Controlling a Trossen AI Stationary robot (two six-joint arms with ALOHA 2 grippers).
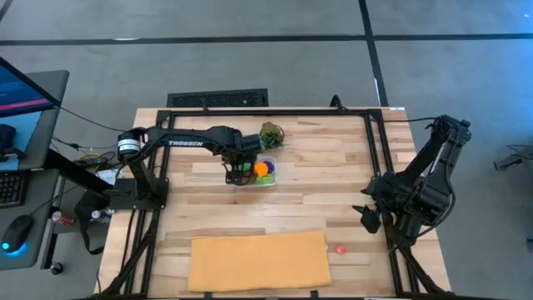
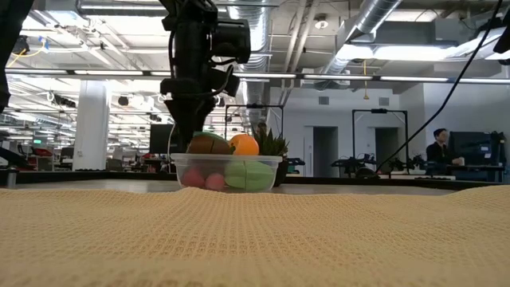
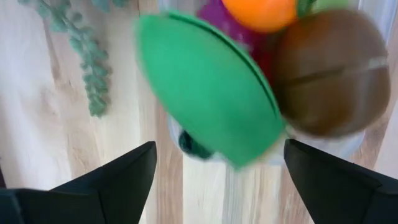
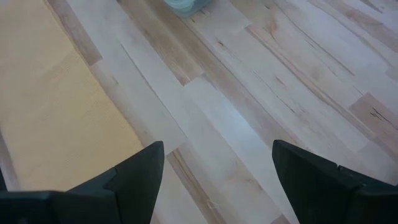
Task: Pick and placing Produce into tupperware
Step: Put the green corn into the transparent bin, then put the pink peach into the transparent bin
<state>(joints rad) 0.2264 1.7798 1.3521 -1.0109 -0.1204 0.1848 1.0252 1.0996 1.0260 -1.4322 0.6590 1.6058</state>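
Note:
The clear tupperware [image 1: 265, 172] stands left of the table's middle and is heaped with produce. In the left wrist view it holds a large green piece [image 3: 205, 93], a brown one [image 3: 329, 74], an orange one [image 3: 261, 9] and a purple one [image 3: 217, 22]. The low view shows pink pieces [image 2: 203, 179] at the tub's [image 2: 227, 171] bottom. My left gripper [image 1: 239, 172] hangs open over the tub's left end, its fingers [image 3: 124, 180] on either side of the green piece without touching it. My right gripper [image 1: 369, 218] waits open at the table's right side. One small red piece [image 1: 341, 248] lies alone on the wood.
A bushy green leafy bunch [image 1: 271, 135] lies just beyond the tub on its far side. A flat tan-orange sheet [image 1: 258, 260] covers the near middle of the table and shows beside my right gripper [image 4: 50, 106]. Bare wood lies between tub and right arm.

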